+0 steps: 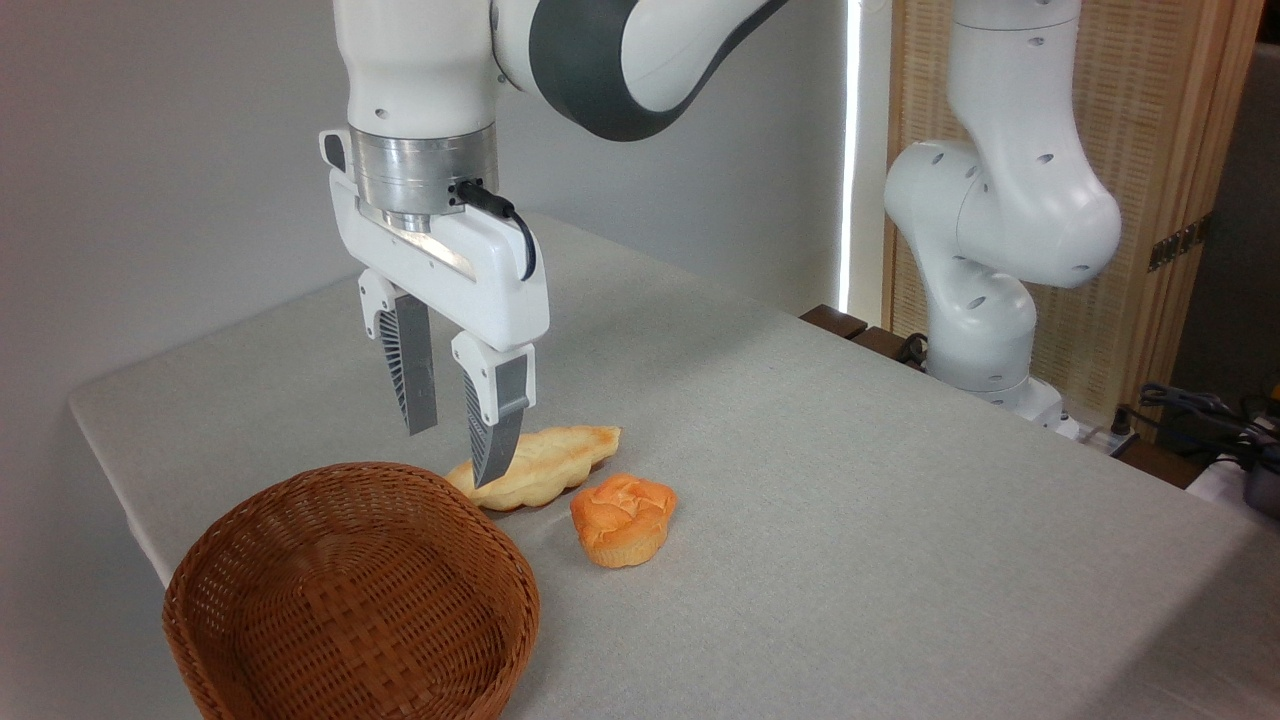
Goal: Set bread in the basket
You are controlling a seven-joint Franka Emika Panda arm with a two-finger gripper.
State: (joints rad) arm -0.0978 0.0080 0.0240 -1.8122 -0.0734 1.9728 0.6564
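Here, pincer point(458, 455) hangs above table point(850, 480), jaws fully open w/ nothing between, tips in front of pale braided loaf point(545, 465). Orange bread point(622, 518) lies on table just right of loaf, near basket point(350, 600) at front-left edge.
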